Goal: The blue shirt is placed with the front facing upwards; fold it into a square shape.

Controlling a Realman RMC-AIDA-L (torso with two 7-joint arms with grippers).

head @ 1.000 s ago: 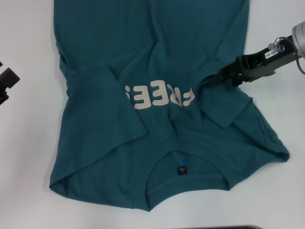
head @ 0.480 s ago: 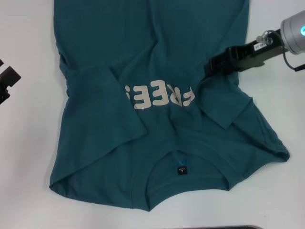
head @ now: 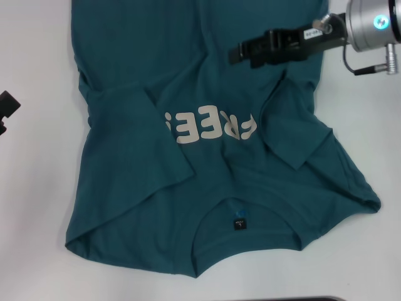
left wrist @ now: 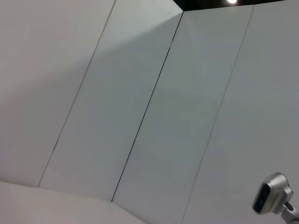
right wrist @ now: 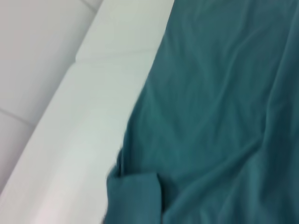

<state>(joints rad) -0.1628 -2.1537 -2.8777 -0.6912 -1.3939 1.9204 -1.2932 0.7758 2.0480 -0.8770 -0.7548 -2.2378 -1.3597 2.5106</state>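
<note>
Where the white tabletop point(head: 37, 188) meets the robot's near side, the large dark teal-blue cotton T-shirt point(head: 207, 188) lies spread front up, collar nearest the robot and hem running off the far edge of the head view. Both short sleeves are folded inward over the chest, the left one reaching the off-white block letters point(head: 210, 127), the right one stopping just short of their other end. A small black neck tag point(head: 239, 221) sits inside the collar. Cloth shows soft creases across the body; the shoulder edges are rumpled.

Right gripper point(head: 235, 55): black, extended from a silver wrist over the shirt's upper right body, above the folded right sleeve; whether the jaws are parted or closed cannot be told, and no cloth is seen in them. Left gripper point(head: 7, 108): black, at the left edge over bare table, well apart from the shirt; jaw state cannot be told.

Surroundings: the left wrist view shows pale grey wall panels point(left wrist: 140, 116) with dark seams.
</note>
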